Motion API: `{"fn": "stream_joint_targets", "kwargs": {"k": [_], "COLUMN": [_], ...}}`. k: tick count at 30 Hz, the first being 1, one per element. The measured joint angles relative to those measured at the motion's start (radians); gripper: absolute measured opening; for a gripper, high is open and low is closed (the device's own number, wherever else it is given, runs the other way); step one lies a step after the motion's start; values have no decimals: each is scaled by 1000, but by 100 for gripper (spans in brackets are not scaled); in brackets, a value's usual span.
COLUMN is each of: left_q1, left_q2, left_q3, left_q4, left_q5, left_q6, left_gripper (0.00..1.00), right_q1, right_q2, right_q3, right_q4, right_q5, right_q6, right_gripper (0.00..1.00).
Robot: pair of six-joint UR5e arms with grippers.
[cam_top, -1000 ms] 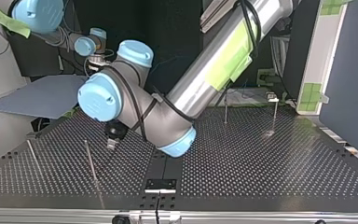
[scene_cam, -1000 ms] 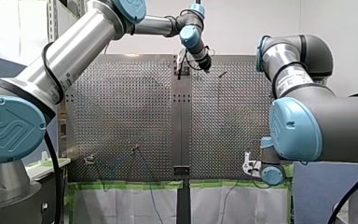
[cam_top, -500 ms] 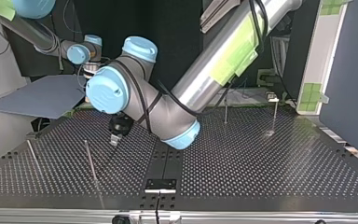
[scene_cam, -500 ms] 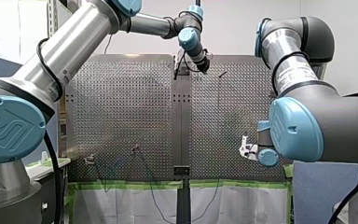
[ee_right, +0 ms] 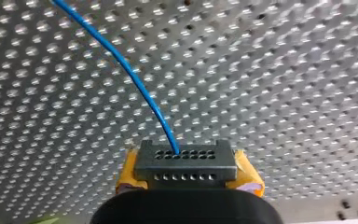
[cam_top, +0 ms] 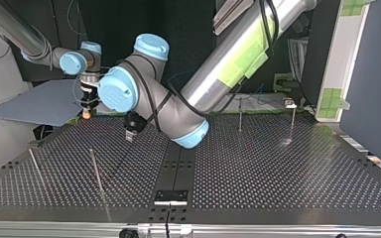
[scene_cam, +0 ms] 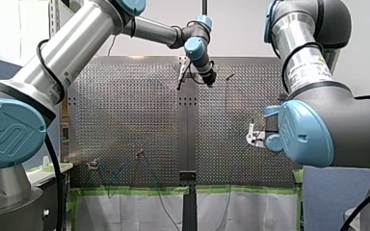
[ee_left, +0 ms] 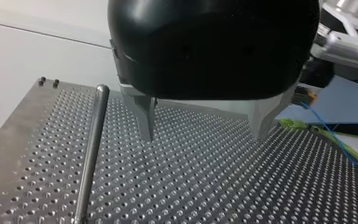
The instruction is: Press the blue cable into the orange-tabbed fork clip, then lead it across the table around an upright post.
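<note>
R gripper [ee_right: 186, 173], yellow pads [ee_right: 248, 175] clamped on cable [ee_right: 135, 79], has risen from table [scene_cam: 125, 120] edge at 5 o'clock to approx 3 o'clock, front view. L gripper [ee_left: 204, 133] gapes empty beside post [ee_left: 91, 154]. Cable end now lifted, prob. ready for routing.

We have our right gripper [ee_right: 187, 173] clamping its yellow pads [ee_right: 248, 173] on a dark connector block [ee_right: 186, 161], with the blue cable [ee_right: 135, 79] running ahead from it over the perforated table [ee_right: 284, 84].

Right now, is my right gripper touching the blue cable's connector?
Touching. The right wrist view shows the yellow pads of the right gripper pressed against both sides of the dark connector, with the blue cable leaving its face.
</note>
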Motion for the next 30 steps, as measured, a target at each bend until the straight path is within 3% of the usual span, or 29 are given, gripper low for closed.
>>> {"fn": "stream_joint_targets", "kwargs": {"k": [4, 11, 14, 21, 30], "left_q1": [-2, -3, -4, -1, 3], "left_q2": [0, 0, 0, 0, 0], "left_q3": [-1, -1, -1, -1, -1], "left_q4": [1, 3, 3, 3, 3], "left_q5": [-9, -35, -61, -87, -86], "left_q6": [0, 0, 0, 0, 0], "left_gripper": [100, 100, 100, 100, 100], "right_q1": [2, 14, 22, 32, 27], "right_q2": [-38, -104, -134, -200, -280], "right_q3": [0, -26, -53, -98, -117], "right_q4": [20, 66, 94, 160, 240], "right_q5": [0, 3, 2, 1, 5], "right_q6": [6, 54, 65, 73, 74], "right_gripper": [0, 0, 0, 0, 0]}}
